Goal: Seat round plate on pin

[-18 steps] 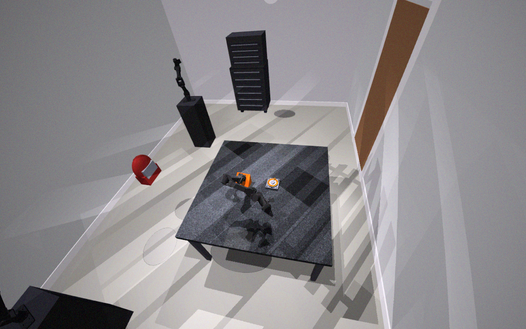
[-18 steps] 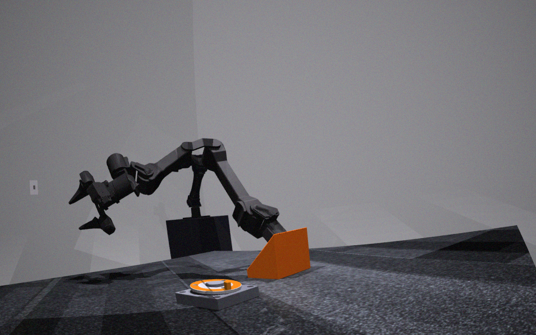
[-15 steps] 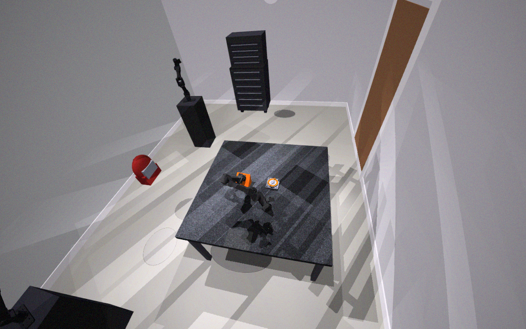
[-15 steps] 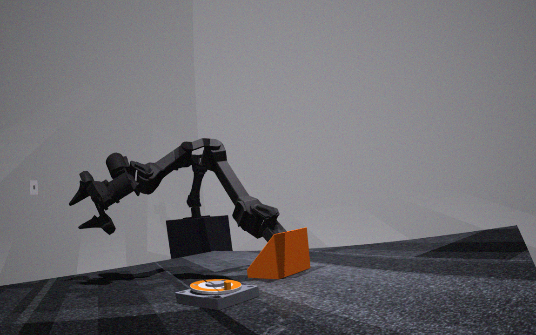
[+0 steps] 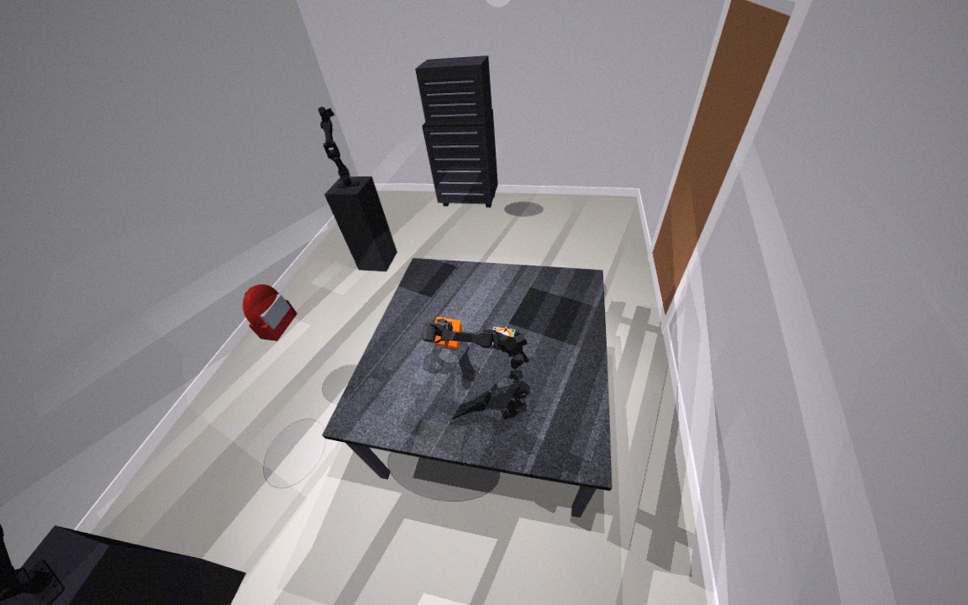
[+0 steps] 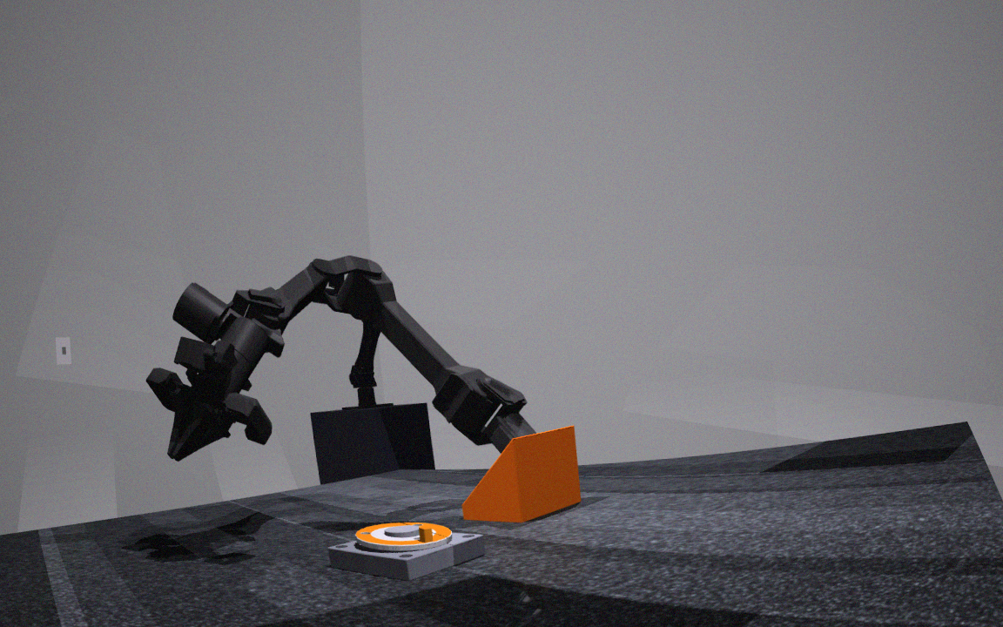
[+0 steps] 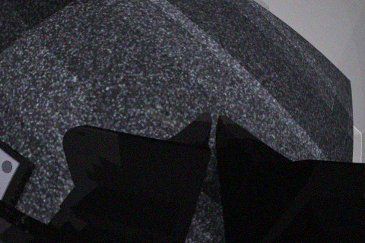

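Observation:
The round orange and white plate (image 6: pixel 366 536) (image 5: pixel 504 331) sits around the grey post (image 6: pixel 402 530) on the square grey base (image 6: pixel 380 562). The arm partly covers it in the top view. Its upright orange tab (image 6: pixel 426 535) is at the front right in the exterior view. The pin and the hole by the tab cannot be made out, and the plate's tilt is too small to judge. A corner of the base (image 7: pixel 4 182) shows at the wrist view's left edge. My gripper (image 6: pixel 174 455) (image 7: pixel 212 121) is shut and empty, in the air left of the base in the exterior view, touching nothing.
An orange wedge-shaped block (image 6: pixel 548 475) (image 5: pixel 455 331) stands at the arm's foot on the dark table (image 6: pixel 723 537) (image 5: pixel 427 421), behind and right of the base in the exterior view. A black pedestal (image 6: pixel 373 444) (image 5: pixel 363 229) with another arm stands beyond the table.

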### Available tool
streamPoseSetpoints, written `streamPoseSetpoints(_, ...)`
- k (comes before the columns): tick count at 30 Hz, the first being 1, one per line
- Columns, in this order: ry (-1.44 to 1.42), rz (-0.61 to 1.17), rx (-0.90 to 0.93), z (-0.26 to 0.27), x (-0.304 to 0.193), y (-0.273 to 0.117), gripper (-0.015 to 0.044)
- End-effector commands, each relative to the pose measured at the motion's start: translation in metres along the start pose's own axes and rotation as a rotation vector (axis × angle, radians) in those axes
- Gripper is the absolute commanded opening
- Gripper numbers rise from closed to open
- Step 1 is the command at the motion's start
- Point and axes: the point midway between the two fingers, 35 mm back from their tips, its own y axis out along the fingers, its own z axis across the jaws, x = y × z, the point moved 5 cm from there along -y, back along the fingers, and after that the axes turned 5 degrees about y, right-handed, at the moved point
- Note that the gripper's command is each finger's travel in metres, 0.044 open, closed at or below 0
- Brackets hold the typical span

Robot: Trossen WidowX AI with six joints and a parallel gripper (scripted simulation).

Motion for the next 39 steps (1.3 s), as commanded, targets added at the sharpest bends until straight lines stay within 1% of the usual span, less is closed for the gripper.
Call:
streamPoseSetpoints(1, 0.089, 0.078, 0.161, 0.060, 0.012, 0.003, 0.0000)
streamPoseSetpoints(6, 0.166, 0.232, 0.330, 0.138, 0.014, -0.009, 0.0000)
streamPoseSetpoints(8, 0.181, 0.266, 0.341, 0.148, 0.013, -0.011, 0.0000)
streamPoseSetpoints(10, 0.221, 0.367, 0.357, 0.176, 0.010, -0.020, 0.0000)
streamPoseSetpoints(14, 0.286, 0.586, 0.307, 0.229, -0.003, -0.044, 0.0000)
streamPoseSetpoints(17, 0.300, 0.648, 0.267, 0.243, -0.008, -0.052, 0.0000)
streamPoseSetpoints(20, 0.323, 0.753, 0.155, 0.266, -0.018, -0.069, 0.0000)
streamPoseSetpoints(22, 0.327, 0.771, 0.126, 0.271, -0.020, -0.073, 0.0000)
streamPoseSetpoints(32, 0.327, 0.771, 0.126, 0.271, -0.021, -0.072, 0.0000)
streamPoseSetpoints(39, 0.327, 0.771, 0.125, 0.280, -0.046, -0.045, 0.0000)
